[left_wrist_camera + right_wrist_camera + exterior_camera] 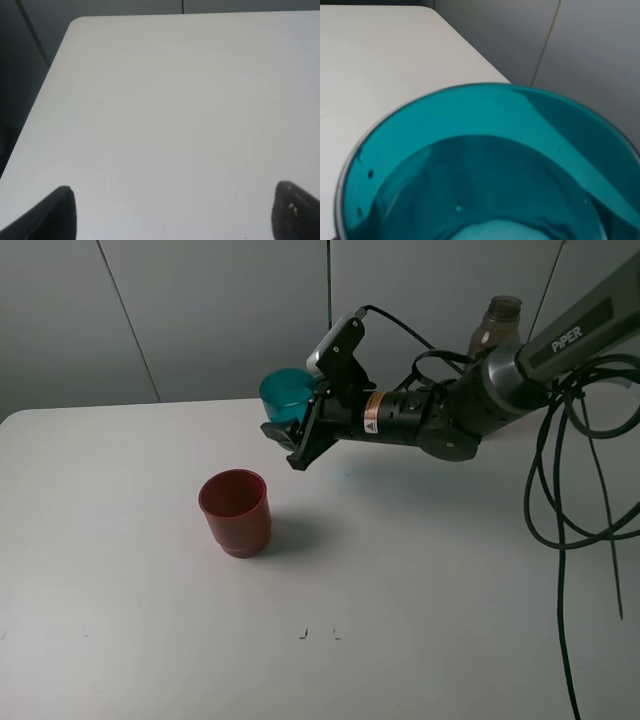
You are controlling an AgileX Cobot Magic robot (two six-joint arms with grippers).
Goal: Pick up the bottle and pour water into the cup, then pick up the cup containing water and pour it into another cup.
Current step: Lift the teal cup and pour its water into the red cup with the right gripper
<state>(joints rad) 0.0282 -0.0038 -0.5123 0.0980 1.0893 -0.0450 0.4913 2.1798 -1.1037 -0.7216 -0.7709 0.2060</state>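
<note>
My right gripper (292, 428) is shut on the teal cup (286, 391) and holds it in the air above the table, up and to the right of the red cup (235, 512). The red cup stands upright on the table with its mouth open. In the right wrist view the teal cup (485, 165) fills the frame, with droplets on its inner wall and what looks like water low inside. The grey-brown bottle (497, 324) stands at the back right, partly hidden behind the right arm. My left gripper (175, 215) is open over bare table, holding nothing.
The white table (420, 590) runs to a grey panelled wall at the back. Black cables (560, 510) hang from the right arm down the right side. The table's corner and edge (65, 40) show in the left wrist view.
</note>
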